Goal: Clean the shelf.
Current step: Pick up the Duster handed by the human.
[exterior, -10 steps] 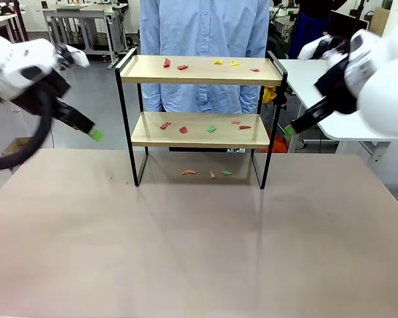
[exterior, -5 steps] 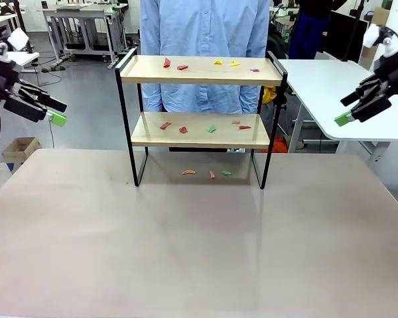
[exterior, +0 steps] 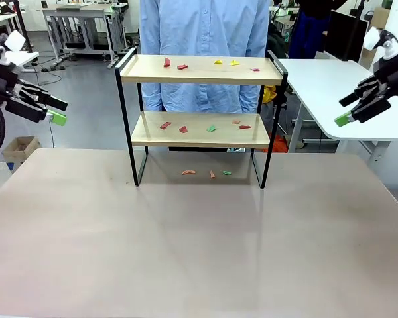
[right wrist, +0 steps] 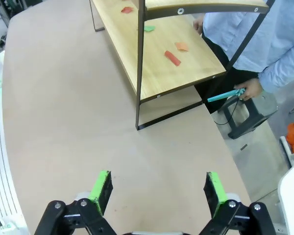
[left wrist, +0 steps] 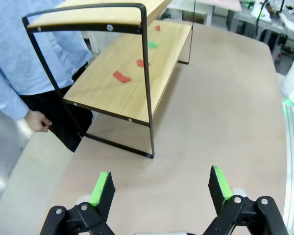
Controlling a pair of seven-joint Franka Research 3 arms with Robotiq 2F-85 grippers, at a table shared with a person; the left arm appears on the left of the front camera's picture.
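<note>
Wooden boards of the shelf (exterior: 146, 69), standing toward the far side of the table (exterior: 186, 252), carry small coloured scraps (exterior: 211, 128), with a few more on the table beneath it. The left gripper (exterior: 60, 112) hangs well to the shelf's left, jaws spread wide and empty. The right gripper (exterior: 343, 111) hangs well to the shelf's right, likewise released, holding nothing. A person (exterior: 205, 33) in a light blue shirt stands just behind the shelf.
</note>
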